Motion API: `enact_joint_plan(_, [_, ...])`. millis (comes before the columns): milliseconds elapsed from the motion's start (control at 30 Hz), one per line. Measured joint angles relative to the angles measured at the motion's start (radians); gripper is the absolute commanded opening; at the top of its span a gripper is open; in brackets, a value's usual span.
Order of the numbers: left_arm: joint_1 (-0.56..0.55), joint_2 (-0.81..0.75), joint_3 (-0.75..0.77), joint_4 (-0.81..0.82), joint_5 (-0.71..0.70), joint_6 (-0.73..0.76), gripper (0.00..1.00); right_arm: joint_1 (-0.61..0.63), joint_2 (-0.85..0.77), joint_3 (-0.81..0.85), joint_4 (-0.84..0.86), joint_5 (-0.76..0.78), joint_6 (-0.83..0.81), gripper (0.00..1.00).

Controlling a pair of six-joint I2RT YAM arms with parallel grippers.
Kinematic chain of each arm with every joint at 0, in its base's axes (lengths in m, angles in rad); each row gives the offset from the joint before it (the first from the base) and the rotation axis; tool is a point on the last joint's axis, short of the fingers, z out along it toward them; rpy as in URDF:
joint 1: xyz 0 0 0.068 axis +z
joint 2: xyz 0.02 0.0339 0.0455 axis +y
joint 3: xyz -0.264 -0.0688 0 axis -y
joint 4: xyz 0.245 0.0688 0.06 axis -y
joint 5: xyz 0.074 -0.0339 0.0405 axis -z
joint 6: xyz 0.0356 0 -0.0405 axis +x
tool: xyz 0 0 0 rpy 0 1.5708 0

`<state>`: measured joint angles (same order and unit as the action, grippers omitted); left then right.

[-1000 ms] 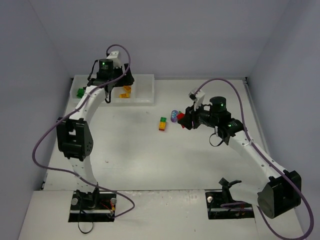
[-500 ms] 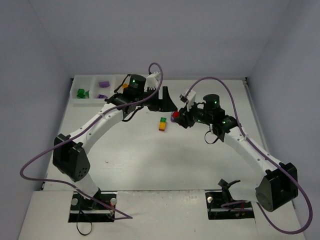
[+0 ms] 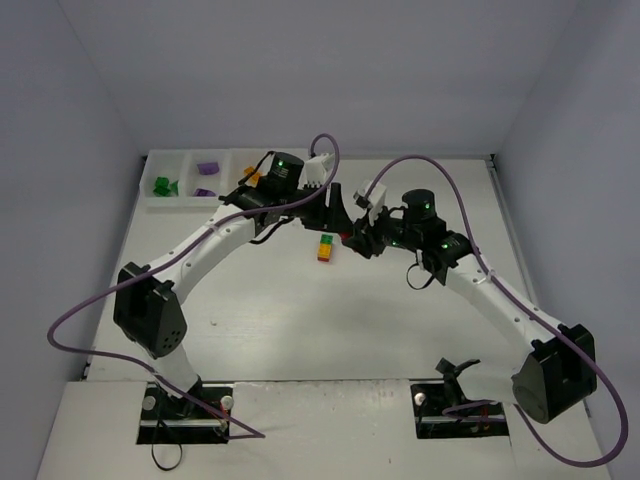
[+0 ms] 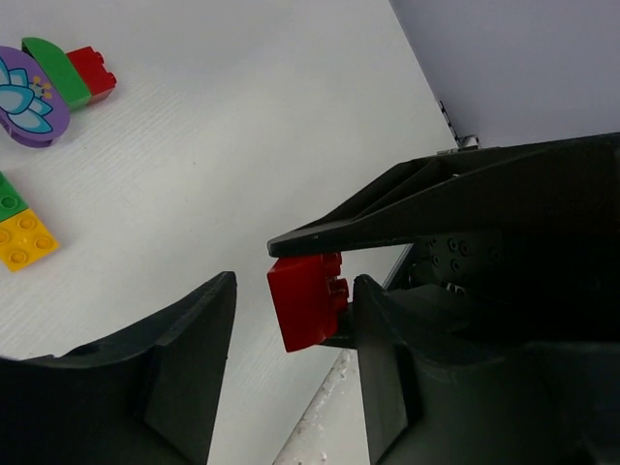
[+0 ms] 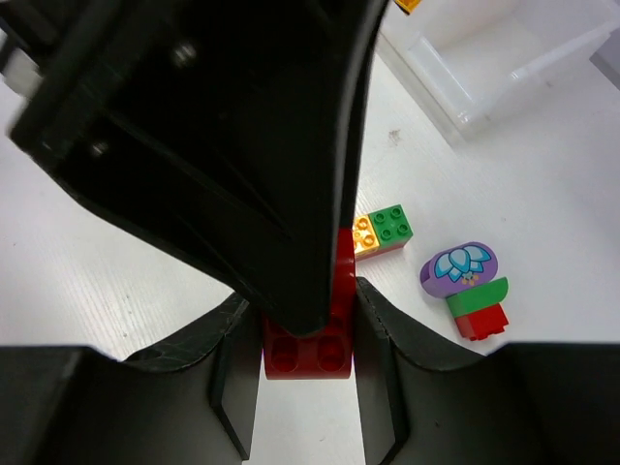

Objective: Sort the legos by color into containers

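Observation:
My right gripper (image 5: pixel 305 310) is shut on a red lego (image 5: pixel 308 356) and holds it above the table. My left gripper (image 4: pixel 294 291) is open, with its jaws on either side of that same red lego (image 4: pixel 305 305); the right jaw is close to it and the left jaw stands apart. In the top view the two grippers meet, left (image 3: pixel 337 208) and right (image 3: pixel 358 237). A joined yellow-and-green lego (image 3: pixel 326 247) lies on the table. A purple flower piece joined to green and red bricks (image 5: pixel 463 276) lies beside it. The white tray (image 3: pixel 180 200) holds green (image 3: pixel 161 185) and purple (image 3: pixel 207 168) legos.
The tray's near compartment (image 5: pixel 465 68) shows at the top right of the right wrist view. An orange lego (image 3: pixel 250 176) shows partly behind the left arm. The left gripper's black body fills the top of the right wrist view. Grey walls enclose the table.
My left arm has swung from the tray to the right and its open jaws now straddle the red lego. My right gripper has moved a little left with the red lego.

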<state>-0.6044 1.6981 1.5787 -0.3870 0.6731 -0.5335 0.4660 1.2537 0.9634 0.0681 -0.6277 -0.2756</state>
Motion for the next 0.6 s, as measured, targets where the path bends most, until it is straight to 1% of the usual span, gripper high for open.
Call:
enact_joint_plan(133, [-0.009,0.023,0.005,-0.005,0.016,0.001,0.27,0.016,-0.001,0.000,0.005,0.001,0.000,0.09])
enact_joint_plan(167, [-0.010,0.029,0.009,-0.005,0.024,-0.002,0.18,0.021,-0.001,0.000,0.003,0.004,-0.002,0.09])
enact_joint_plan(267, [-0.011,0.038,0.019,-0.010,0.035,-0.002,0.05,0.023,-0.001,0.000,-0.003,0.017,-0.008,0.13])
enact_joint_plan(300, [-0.010,0.039,0.021,-0.013,0.038,0.000,0.00,0.024,-0.001,0.000,0.000,0.019,-0.011,0.26])
enact_joint_plan(333, [-0.008,0.039,0.023,-0.014,0.040,0.000,0.00,0.026,-0.001,0.000,0.002,0.022,-0.011,0.32])
enact_joint_plan(367, [-0.009,0.039,0.023,-0.016,0.039,0.003,0.00,0.027,-0.001,0.000,0.001,0.025,-0.011,0.45])
enact_joint_plan(400, [-0.009,0.039,0.025,-0.018,0.032,0.009,0.00,0.027,-0.001,0.000,0.002,0.028,-0.007,0.52])
enact_joint_plan(433, [-0.007,0.039,0.026,-0.020,0.024,0.014,0.00,0.027,-0.002,0.000,0.005,0.032,-0.005,0.55])
enact_joint_plan(467, [-0.005,0.039,0.026,-0.025,0.018,0.021,0.00,0.027,-0.004,-0.001,0.007,0.039,-0.003,0.63])
enact_joint_plan(500, [0.000,0.039,0.026,-0.029,0.011,0.030,0.00,0.027,-0.007,-0.001,0.010,0.044,0.003,0.65])
enact_joint_plan(567, [0.019,0.039,0.026,-0.031,-0.003,0.047,0.00,0.027,-0.018,-0.006,0.016,0.071,0.013,0.68])
enact_joint_plan(600, [0.035,0.039,0.026,-0.031,-0.016,0.056,0.00,0.026,-0.027,-0.011,0.017,0.084,0.019,0.76])
